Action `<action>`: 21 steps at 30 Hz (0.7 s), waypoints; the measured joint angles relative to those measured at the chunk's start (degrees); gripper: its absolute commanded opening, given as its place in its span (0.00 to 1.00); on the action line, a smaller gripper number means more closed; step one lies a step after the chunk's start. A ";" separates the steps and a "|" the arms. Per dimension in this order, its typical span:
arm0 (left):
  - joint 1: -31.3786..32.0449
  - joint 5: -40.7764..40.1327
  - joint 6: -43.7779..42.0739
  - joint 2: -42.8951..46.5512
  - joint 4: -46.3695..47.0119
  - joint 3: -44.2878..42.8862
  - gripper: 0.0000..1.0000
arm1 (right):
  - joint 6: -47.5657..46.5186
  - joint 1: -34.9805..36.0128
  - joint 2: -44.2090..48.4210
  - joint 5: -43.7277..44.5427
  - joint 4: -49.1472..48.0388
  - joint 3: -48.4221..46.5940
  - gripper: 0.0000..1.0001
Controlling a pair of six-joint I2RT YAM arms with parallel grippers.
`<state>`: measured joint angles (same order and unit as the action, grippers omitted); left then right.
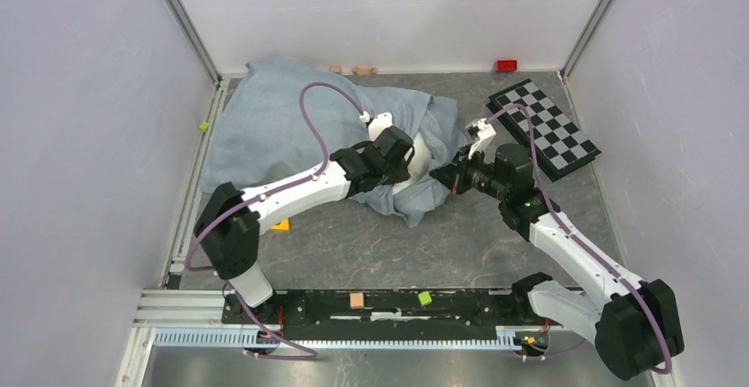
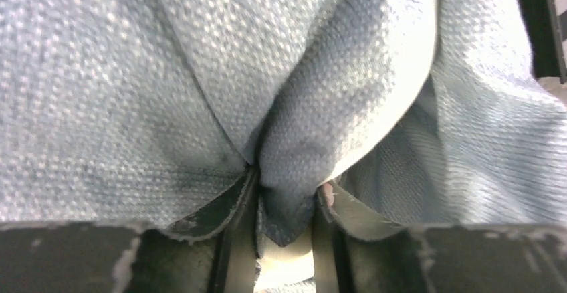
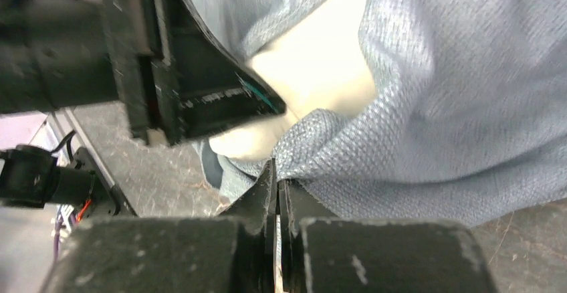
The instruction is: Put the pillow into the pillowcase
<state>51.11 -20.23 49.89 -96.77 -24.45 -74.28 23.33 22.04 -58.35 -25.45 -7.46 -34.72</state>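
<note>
The blue-grey pillowcase (image 1: 283,122) lies bunched at the back left of the table, over the pillow. Only a small patch of the white pillow (image 1: 422,161) shows, at the case's right-hand mouth between the two grippers. My left gripper (image 1: 408,157) is at that mouth; in the left wrist view its jaws (image 2: 286,196) stand a little apart, with a fold of the pillowcase (image 2: 134,92) hanging between them. My right gripper (image 1: 439,177) is shut on the pillowcase's edge; in the right wrist view its fingers (image 3: 277,172) pinch the cloth (image 3: 455,92) just below the pillow (image 3: 314,72).
A black-and-white checkered board (image 1: 543,126) lies at the back right, close to the right arm. A red block (image 1: 506,65) and wooden pieces (image 1: 358,70) sit by the back wall. An orange block (image 1: 281,224) lies under the left arm. White walls enclose the table.
</note>
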 measured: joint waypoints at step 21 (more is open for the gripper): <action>-2.56 0.87 -11.41 2.16 -12.85 -11.04 0.60 | -5.86 12.41 -2.43 21.07 19.43 -18.49 0.47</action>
<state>48.56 -19.35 38.48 -94.61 -37.30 -85.32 17.47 34.46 -60.77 -4.38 11.97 -53.21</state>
